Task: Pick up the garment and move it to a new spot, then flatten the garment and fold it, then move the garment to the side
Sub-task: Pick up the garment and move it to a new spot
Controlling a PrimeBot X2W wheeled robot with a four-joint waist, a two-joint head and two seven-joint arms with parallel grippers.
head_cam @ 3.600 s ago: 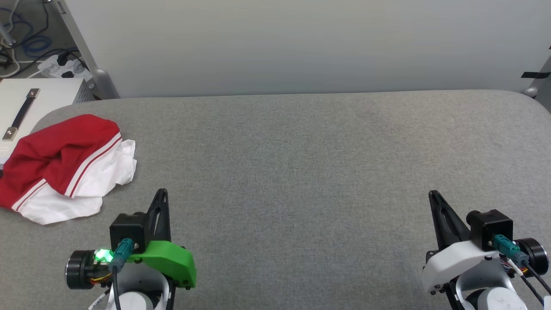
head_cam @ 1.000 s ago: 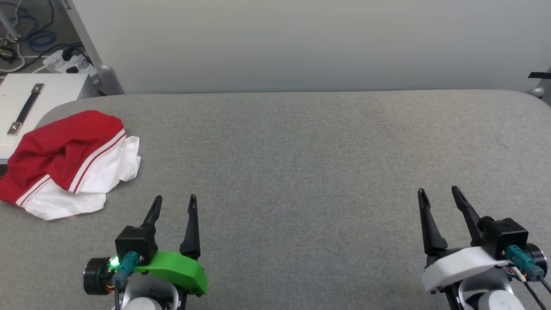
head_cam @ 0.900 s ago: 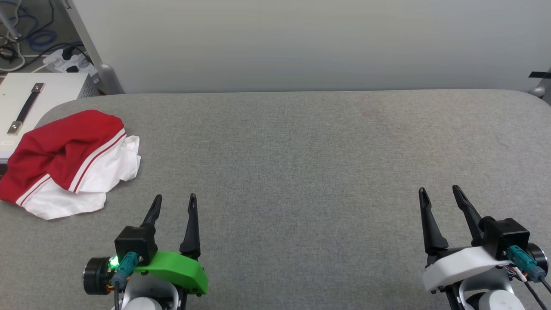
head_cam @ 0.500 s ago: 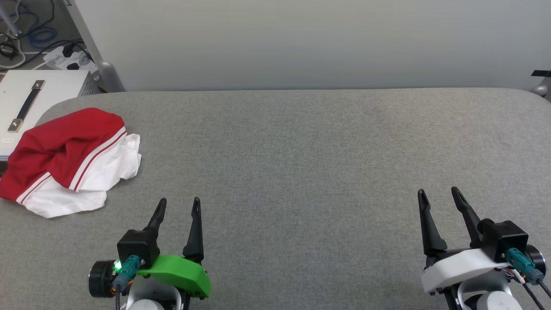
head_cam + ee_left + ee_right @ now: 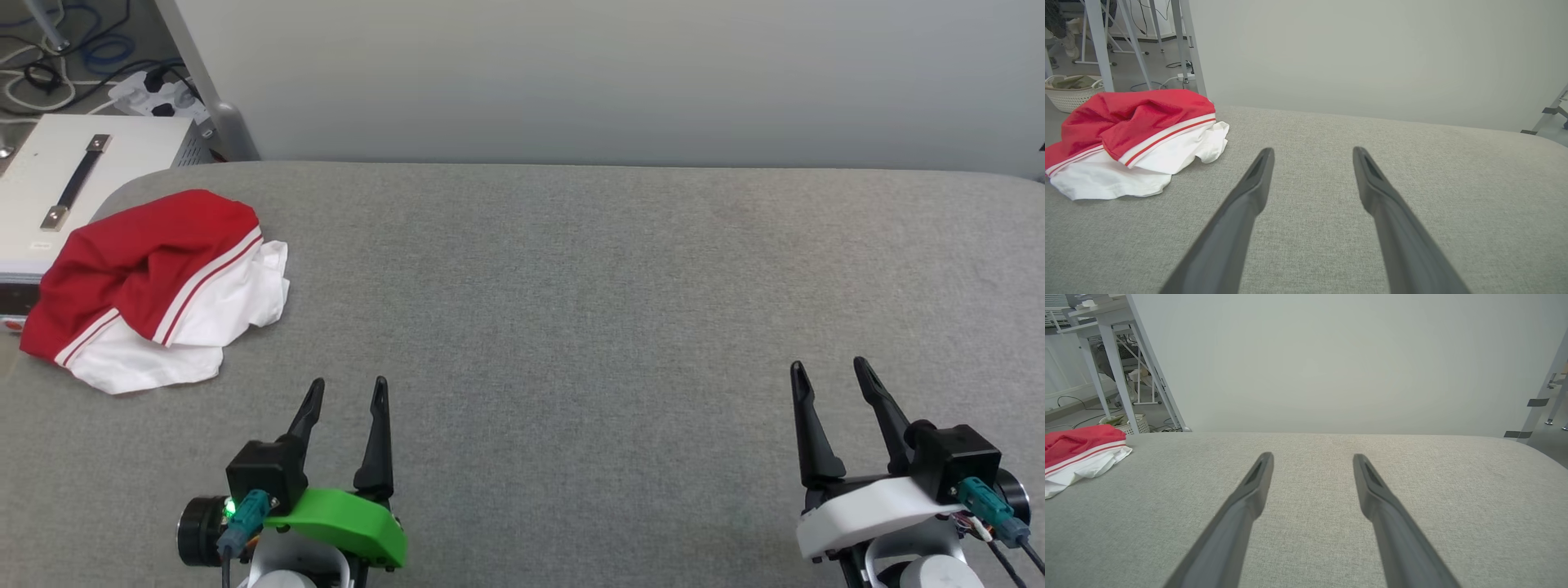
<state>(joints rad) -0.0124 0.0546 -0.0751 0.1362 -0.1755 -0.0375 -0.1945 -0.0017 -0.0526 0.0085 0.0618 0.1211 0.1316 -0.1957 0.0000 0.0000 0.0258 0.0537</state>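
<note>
— Where is the garment in relation to the left gripper?

— Ahead of it and off to its left, near but not touching. It lies crumpled in a heap on the grey padded surface. The red body is bunched on top, a red-and-white striped band runs across it, and white cloth spills out on the side nearest the gripper.

— And how do that gripper's fingers stand?

— Apart. In the left wrist view the two dark fingers spread from the bottom edge, with the grey surface showing between them. They close on nothing.

— What about the right gripper?

— It is the same: fingers apart, pointing forward over the grey surface. From this gripper the garment is well away to the left, across most of the surface. In the right wrist view it sits at the far left edge.

— Is there anything beyond the garment?

— On its far side from the left gripper, a white box with a dark handle stands just beside the rounded corner of the surface, and the red cloth overlaps its near edge in the head view. A pale wall rises ahead of both grippers, past the far edge. The left wrist view also shows a woven basket on the floor behind the heap.
</note>
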